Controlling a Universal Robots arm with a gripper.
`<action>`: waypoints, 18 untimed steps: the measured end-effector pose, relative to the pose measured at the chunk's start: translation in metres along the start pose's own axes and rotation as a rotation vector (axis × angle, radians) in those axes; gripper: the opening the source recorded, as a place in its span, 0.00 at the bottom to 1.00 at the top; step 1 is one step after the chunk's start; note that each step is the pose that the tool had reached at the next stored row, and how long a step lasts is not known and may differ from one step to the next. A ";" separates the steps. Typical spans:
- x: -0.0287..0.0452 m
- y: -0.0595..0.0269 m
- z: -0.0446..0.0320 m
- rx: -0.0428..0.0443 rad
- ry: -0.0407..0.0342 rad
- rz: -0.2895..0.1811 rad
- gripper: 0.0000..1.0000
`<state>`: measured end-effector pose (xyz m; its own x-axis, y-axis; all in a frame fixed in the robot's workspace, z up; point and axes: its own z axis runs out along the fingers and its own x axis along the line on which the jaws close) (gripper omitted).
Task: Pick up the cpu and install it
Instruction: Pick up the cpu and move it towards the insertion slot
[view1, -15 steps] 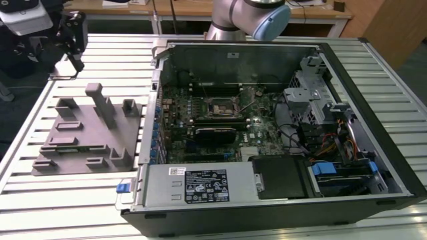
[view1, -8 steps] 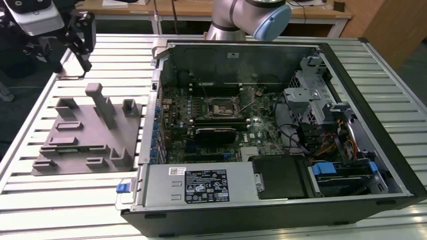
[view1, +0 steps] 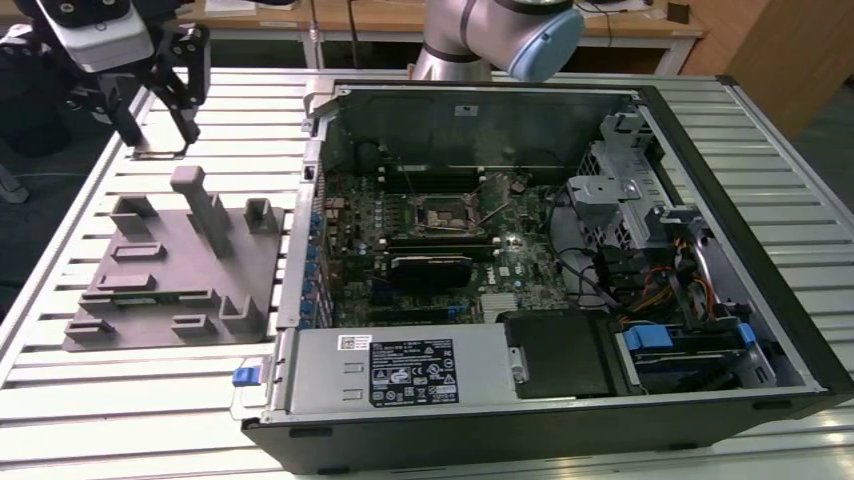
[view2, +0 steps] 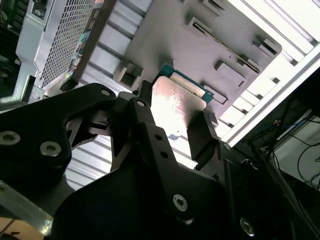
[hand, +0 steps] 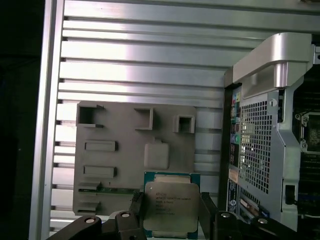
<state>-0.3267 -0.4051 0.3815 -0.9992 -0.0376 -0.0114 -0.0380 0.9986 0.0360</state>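
Silvery metal tops the cpu (hand: 171, 207), a small flat chip with a thin green rim; it lies level, lid upward, between the tips of the gripper (hand: 171, 216); it is close to square, so we can name no long axis. The two black fingers (view2: 202, 137) are drawn in just to the chip's width and clamp two opposite edges; nothing else touches it, as far as we can tell. Directly below the gripper sits the grey fixture block (hand: 125, 150) with its shallow pockets and upright posts; we judge the chip to hang clear above the block's edge, not resting in a pocket. Under that runs the slatted aluminium table (view1: 80, 390). Off to one side of the gripper, towards the exterior view's right, stands the open computer case (view1: 747, 200); inside it, past the near case wall and well apart from the gripper, we see the square socket (view1: 441, 212) on the motherboard (view1: 400, 240). So the socket lies sideways from the held chip and lower, down within the case.
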 end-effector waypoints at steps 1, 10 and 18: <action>-0.0020 -0.0001 0.0000 0.0001 0.0001 0.000 0.53; -0.0188 -0.0007 0.0003 0.0001 0.0002 0.000 0.53; -0.0356 -0.0014 0.0007 0.0000 0.0001 0.000 0.53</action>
<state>-0.2910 -0.4051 0.3811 -0.9992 -0.0376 -0.0114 -0.0380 0.9986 0.0360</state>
